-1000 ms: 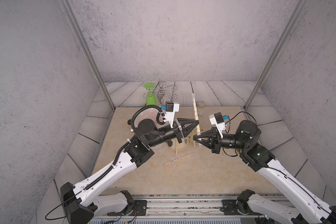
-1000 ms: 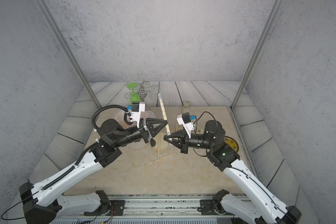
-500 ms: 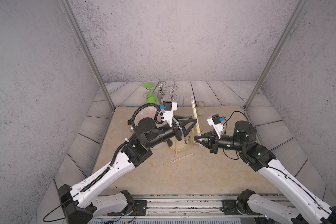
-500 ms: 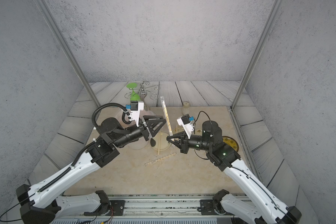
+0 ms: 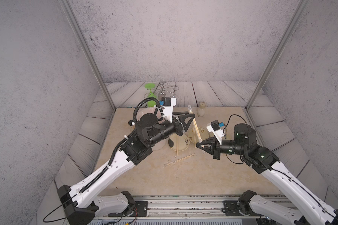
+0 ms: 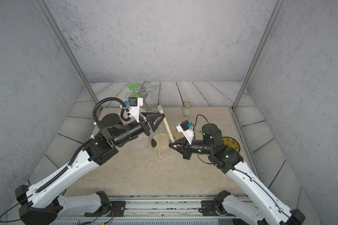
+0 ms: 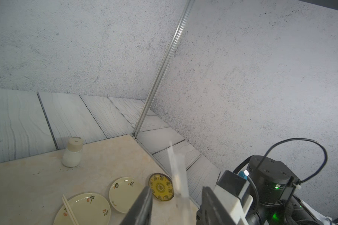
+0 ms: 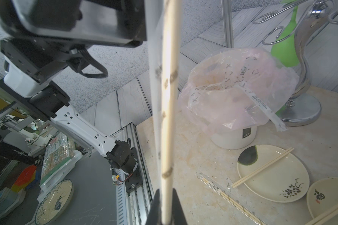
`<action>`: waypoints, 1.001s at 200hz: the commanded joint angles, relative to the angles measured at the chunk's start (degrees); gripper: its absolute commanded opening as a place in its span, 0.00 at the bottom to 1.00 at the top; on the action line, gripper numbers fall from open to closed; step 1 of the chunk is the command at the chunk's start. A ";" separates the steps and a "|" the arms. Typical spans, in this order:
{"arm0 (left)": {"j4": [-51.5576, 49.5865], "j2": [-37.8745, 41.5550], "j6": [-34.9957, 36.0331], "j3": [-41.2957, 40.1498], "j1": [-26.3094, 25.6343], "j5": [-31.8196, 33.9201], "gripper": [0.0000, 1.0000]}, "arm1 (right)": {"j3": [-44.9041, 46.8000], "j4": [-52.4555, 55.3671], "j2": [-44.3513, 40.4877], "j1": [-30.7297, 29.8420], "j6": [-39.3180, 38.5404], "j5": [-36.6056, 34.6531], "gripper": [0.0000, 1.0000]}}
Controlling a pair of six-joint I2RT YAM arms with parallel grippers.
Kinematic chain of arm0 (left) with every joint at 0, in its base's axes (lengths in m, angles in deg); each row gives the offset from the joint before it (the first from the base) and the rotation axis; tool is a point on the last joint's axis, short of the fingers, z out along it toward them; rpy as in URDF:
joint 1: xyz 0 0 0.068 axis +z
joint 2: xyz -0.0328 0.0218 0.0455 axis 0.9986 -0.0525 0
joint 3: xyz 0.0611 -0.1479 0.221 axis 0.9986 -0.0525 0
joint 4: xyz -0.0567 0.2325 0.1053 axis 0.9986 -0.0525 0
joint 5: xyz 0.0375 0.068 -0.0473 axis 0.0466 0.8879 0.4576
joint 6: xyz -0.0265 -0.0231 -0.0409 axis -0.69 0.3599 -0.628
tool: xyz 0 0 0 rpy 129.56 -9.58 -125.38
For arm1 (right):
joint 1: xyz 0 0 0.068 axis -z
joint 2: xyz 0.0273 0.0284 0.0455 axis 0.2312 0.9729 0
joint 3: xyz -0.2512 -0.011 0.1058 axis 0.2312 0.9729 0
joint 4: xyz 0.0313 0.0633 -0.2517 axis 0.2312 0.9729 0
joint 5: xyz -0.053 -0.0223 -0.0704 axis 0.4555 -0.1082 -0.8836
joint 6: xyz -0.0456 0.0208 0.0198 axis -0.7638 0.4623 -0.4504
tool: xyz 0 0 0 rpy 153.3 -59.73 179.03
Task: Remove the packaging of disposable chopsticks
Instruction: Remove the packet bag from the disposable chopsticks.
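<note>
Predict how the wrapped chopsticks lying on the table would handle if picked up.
The wrapped chopsticks look thin, so probably light. The straight sticks inside likely keep them stiff. Their clear plastic sleeve may feel slippery.

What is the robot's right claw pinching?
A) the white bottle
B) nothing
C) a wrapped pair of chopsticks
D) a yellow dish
C: the right gripper is shut on the lower end of the wrapped chopsticks, which stick up from it at a tilt.

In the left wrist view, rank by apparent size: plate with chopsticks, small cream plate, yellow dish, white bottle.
1. plate with chopsticks
2. small cream plate
3. yellow dish and white bottle look alike; the bottle stands farther.
</note>
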 commanded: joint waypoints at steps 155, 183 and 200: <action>11.79 -4.26 -12.63 -8.77 0.24 -15.42 0.00 | -22.56 -3.70 6.50 -0.88 8.20 -2.25 0.00; 11.06 -4.68 -14.11 -11.52 -0.44 -17.33 0.00 | -28.49 -2.48 9.66 -0.87 6.75 -0.30 0.00; 9.51 -4.79 -13.21 -12.27 -1.62 -17.88 0.00 | -31.51 -2.25 11.68 -0.84 6.00 0.86 0.00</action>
